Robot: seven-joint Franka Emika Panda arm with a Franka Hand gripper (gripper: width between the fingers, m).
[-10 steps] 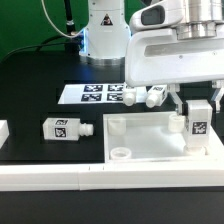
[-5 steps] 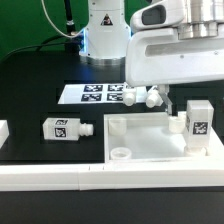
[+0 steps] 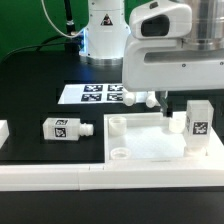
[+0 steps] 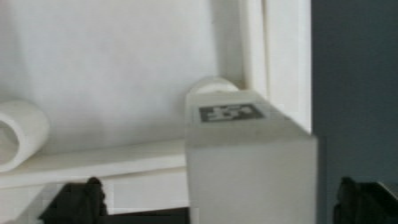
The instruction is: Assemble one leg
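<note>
One leg (image 3: 198, 121), a white block with a black-and-white tag, stands upright in the white tray (image 3: 150, 146) at its corner toward the exterior view's right. In the wrist view the leg (image 4: 249, 150) fills the middle, its tag facing the camera. My gripper (image 3: 183, 98) is open just above the leg. In the wrist view, the gripper (image 4: 222, 205) has its dark fingertips (image 4: 80, 200) wide apart on either side of the leg, not touching it. A second leg (image 3: 62, 129) lies on its side on the black table.
The marker board (image 3: 92, 95) lies behind the tray. Two more legs (image 3: 140, 97) lie beside it. A white part (image 3: 3, 130) shows at the exterior view's left edge. The tray has round corner bosses (image 3: 120, 155). A white rail (image 3: 60, 177) runs along the front.
My gripper has opened wider, still over the upright leg. The leg stays standing in the tray corner.
</note>
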